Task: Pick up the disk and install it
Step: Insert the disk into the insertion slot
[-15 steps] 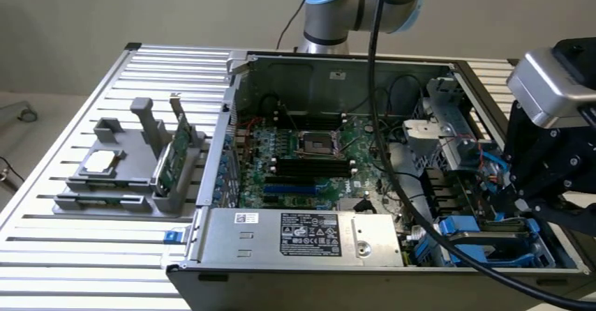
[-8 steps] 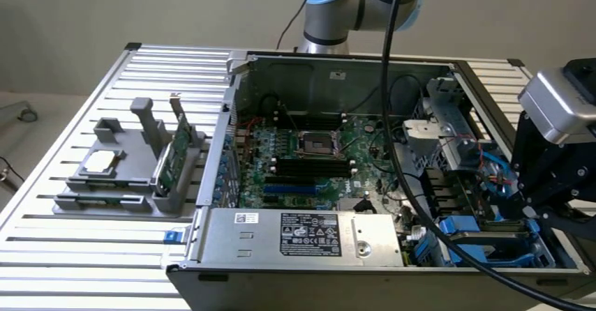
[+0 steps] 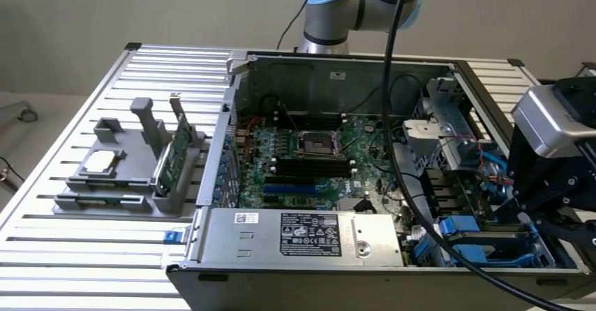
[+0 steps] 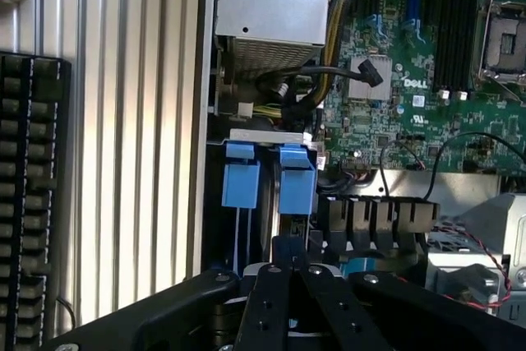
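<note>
Tool (image 4: pixel 289 262) closed, grip unclear, just by blue-framed disk (image 4: pixel 297 187) in bay (image 4: pixel 267 134); black connectors (image 4: pixel 374 218) beside

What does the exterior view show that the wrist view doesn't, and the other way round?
Exterior view: a grey holder beside the case, carrying an upright green card and a small silver chip. Wrist view: the gripper, fingers shut, and a black ribbed object. Both: the motherboard, the power supply and the blue drive carriers.
</note>
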`<control>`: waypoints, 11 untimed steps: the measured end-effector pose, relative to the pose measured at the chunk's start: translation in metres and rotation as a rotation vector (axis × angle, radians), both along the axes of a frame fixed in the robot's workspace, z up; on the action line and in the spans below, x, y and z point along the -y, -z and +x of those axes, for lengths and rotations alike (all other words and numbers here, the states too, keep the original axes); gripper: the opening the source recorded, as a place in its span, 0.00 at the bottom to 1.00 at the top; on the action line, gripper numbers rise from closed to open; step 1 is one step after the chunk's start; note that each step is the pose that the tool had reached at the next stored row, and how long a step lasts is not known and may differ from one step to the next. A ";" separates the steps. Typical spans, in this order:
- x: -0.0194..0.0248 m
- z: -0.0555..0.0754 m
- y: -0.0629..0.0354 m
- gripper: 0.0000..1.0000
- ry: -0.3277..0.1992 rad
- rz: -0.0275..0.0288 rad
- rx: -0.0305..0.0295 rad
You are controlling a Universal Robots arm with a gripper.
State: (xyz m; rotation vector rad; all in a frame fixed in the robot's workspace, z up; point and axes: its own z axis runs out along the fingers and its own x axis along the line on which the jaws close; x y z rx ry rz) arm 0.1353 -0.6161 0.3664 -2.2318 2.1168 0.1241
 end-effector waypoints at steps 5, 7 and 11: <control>-0.0033 0.001 0.0093 0.11 -0.001 0.0002 0.0000; -0.0043 0.001 0.0127 0.11 -0.002 0.0000 0.0000; -0.0065 0.002 0.0200 0.11 -0.002 0.0001 0.0000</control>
